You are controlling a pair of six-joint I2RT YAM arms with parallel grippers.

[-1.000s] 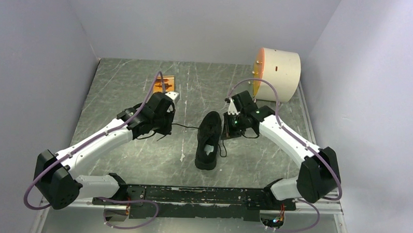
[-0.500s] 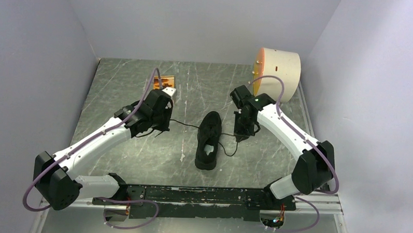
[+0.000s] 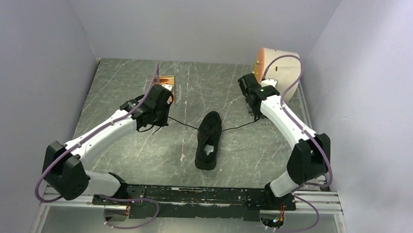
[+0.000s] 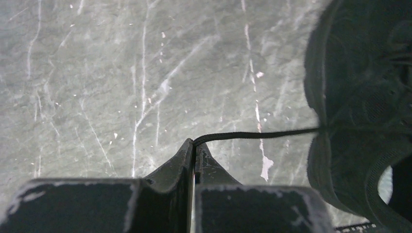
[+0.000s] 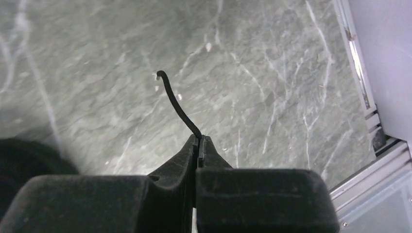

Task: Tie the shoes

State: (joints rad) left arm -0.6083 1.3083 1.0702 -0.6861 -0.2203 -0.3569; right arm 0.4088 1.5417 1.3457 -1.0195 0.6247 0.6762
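A black low-top shoe [image 3: 209, 140] lies in the middle of the table, toe pointing away from the arm bases, with a pale patch inside it. One thin black lace [image 3: 183, 123] runs taut from its left side to my left gripper [image 3: 166, 117], which is shut on it. The other lace [image 3: 239, 126] stretches from the right side to my right gripper [image 3: 257, 118], also shut on it. The left wrist view shows the lace [image 4: 252, 134] leaving the pinched tips [image 4: 195, 143] toward the shoe [image 4: 359, 73]. In the right wrist view a short lace end [image 5: 177, 104] sticks out past the closed tips [image 5: 199, 138].
A white cylinder with an orange face [image 3: 281, 67] stands at the back right, just behind the right arm. A small orange object [image 3: 166, 84] lies behind the left gripper. Grey walls close in three sides, and a metal rail [image 5: 359, 63] edges the table at right.
The right gripper has pulled outward from the shoe, back and to the right toward the cylinder; the left one has barely moved. The slack laces are now stretched nearly straight.
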